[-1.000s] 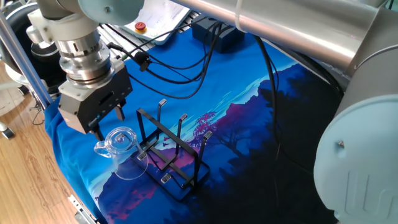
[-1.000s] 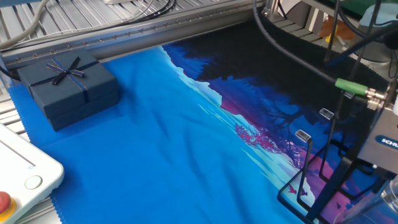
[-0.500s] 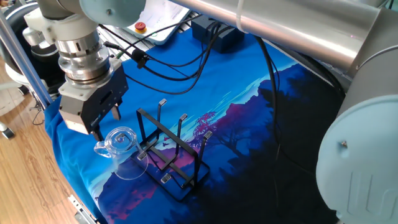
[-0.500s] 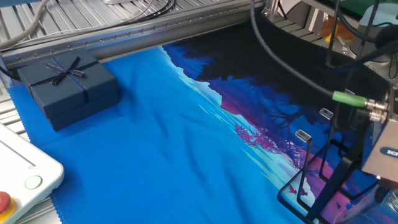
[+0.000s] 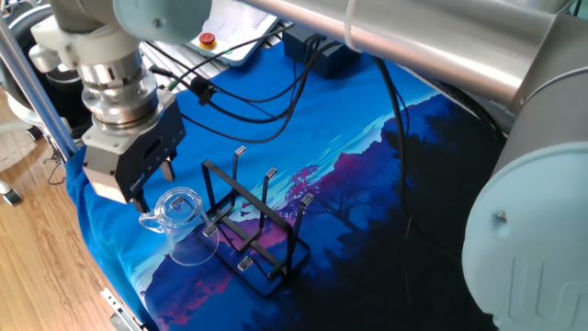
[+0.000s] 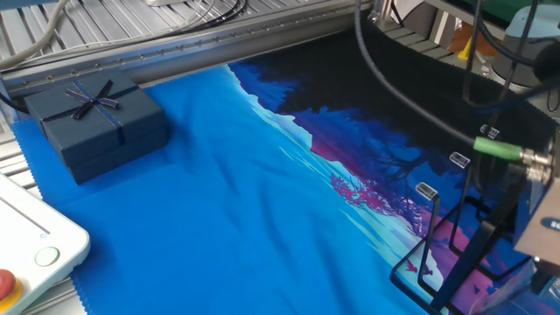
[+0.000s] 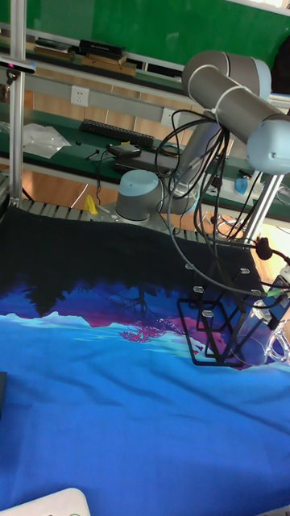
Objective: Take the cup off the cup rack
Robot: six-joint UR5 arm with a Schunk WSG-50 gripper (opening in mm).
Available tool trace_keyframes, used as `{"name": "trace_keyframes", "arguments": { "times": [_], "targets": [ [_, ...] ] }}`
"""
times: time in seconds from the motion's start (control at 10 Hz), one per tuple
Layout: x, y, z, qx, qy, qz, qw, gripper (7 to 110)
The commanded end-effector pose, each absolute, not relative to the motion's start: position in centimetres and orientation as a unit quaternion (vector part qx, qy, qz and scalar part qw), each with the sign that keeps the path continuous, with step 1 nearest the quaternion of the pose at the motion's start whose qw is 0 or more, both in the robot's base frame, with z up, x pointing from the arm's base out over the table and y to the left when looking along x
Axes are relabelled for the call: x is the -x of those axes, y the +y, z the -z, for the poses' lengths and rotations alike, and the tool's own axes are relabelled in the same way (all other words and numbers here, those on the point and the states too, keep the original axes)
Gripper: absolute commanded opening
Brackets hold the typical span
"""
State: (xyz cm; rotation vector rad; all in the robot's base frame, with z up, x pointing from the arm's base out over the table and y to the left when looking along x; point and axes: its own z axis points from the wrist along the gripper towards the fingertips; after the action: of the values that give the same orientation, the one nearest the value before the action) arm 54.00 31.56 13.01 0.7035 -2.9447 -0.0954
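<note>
The cup (image 5: 181, 221), a clear glass mug with a loop handle, hangs mouth down against the left side of the black wire cup rack (image 5: 254, 225). A prong holds it. My gripper (image 5: 153, 184) hangs just above and to the left of the cup, open, with nothing between its fingers. In the tall fixed view the cup rack (image 7: 219, 322) stands on the blue cloth, the cup (image 7: 279, 345) shows faintly at the right edge, and the gripper is mostly cut off. The other fixed view shows the cup rack (image 6: 455, 249) at the lower right.
Black cables (image 5: 266, 101) trail across the cloth behind the rack. A dark blue gift box (image 6: 96, 122) sits at the far corner. A white box with a red button (image 6: 26, 258) lies beside it. The table's edge (image 5: 115, 303) runs close to the cup.
The gripper has drifted a little to the left, away from the cup. The cup and rack have not moved.
</note>
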Motion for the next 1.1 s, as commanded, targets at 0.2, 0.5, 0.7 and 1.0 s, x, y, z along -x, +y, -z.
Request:
{"name": "trace_keyframes", "arguments": {
  "times": [0.2, 0.5, 0.7, 1.0],
  "targets": [
    [-53.0, 30.6, -11.4, -0.233, -0.971, 0.028, 0.048, 66],
    [-52.5, 29.5, -11.4, -0.234, -0.971, 0.019, 0.051, 66],
    [-52.1, 30.4, -11.3, -0.227, -0.972, 0.037, 0.056, 66],
    [-51.6, 32.3, -12.2, -0.218, -0.972, 0.049, 0.074, 88]
  ]
}}
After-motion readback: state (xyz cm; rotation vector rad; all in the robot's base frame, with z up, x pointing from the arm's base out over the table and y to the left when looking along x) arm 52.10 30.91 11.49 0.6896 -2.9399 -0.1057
